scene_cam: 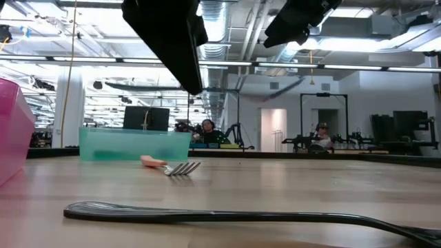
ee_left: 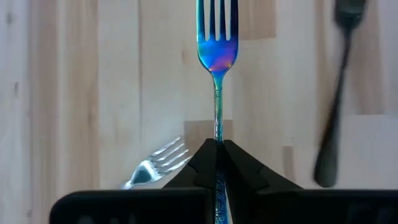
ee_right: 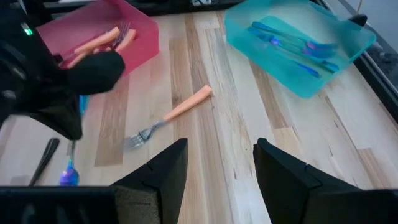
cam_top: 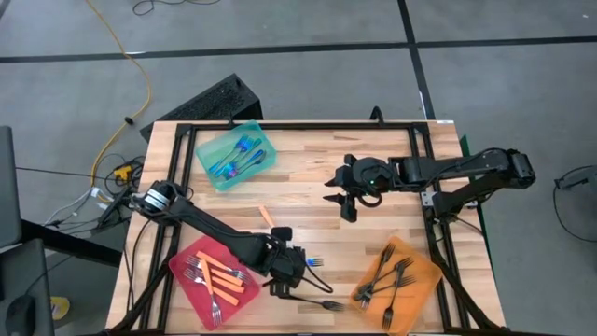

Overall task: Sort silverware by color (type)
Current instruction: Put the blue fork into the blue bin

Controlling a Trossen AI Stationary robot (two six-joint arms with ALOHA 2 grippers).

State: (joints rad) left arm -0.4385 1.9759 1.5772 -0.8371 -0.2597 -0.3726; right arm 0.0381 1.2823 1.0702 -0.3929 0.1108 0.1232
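My left gripper is near the table's front edge, between the red tray and the orange tray. It is shut on a blue fork. An orange-handled fork lies flat on the table behind it, and its metal tines show in the left wrist view. A black fork lies flat near the front edge. My right gripper is open and empty over the middle right of the table. The teal tray at the far left holds blue forks. My left gripper pinches the blue fork's slim handle between its two fingers. The fork lies along the fingers, and its tines reach out past the fingertips. It is lifted clear of the table, slanting down toward the table's right, with the tines lowest.
The red tray holds several orange-handled forks. The orange tray holds several black forks. A black frame runs around the table's edges. Bare wood lies between the trays. People and equipment show in the room behind.
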